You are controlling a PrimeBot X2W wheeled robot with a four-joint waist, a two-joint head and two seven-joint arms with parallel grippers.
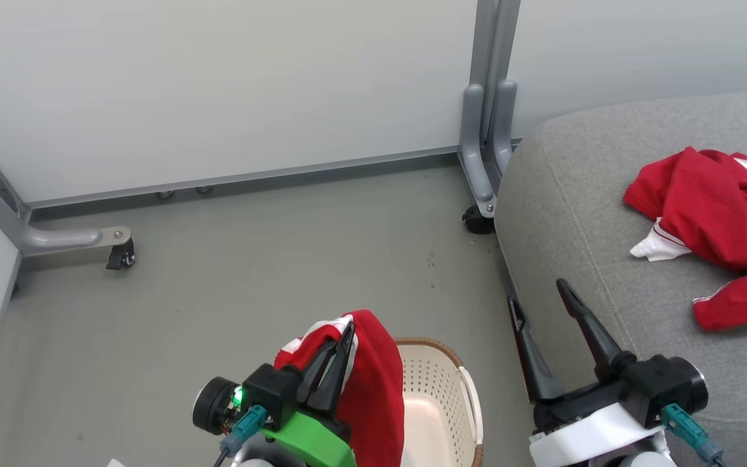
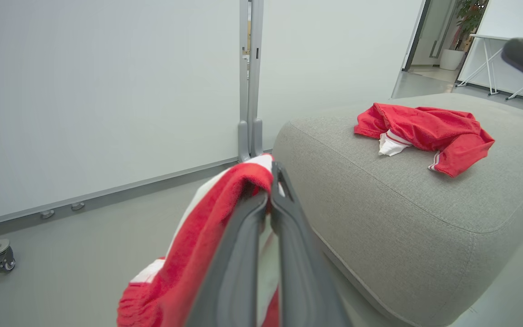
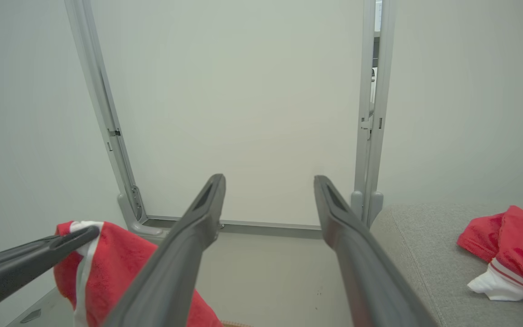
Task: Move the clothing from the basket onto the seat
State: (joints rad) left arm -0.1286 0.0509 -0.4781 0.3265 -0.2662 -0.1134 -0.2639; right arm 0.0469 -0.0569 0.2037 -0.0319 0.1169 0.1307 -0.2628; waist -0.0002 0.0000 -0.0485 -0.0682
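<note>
1. Left gripper (image 1: 346,334): jaws clamped on a soft red garment with white stripes (image 1: 373,389), held raised to the left of the large light grey upholstered seat (image 1: 574,214) so that the cloth hangs clear of the oval cream perforated plastic basket (image 1: 428,379) beside the seat.
2. Right gripper (image 1: 537,293): jaws spread and empty, at the seat's near edge, leaving the path free.
3. Second red garment (image 1: 711,207): crumpled on the seat, so the task appears half done.

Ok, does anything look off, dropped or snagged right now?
Nothing stands out. One red garment lies crumpled on the seat, which is where it belongs. The second garment hangs from the shut left pincer by the basket. The right pincer is open and holds nothing.
</note>
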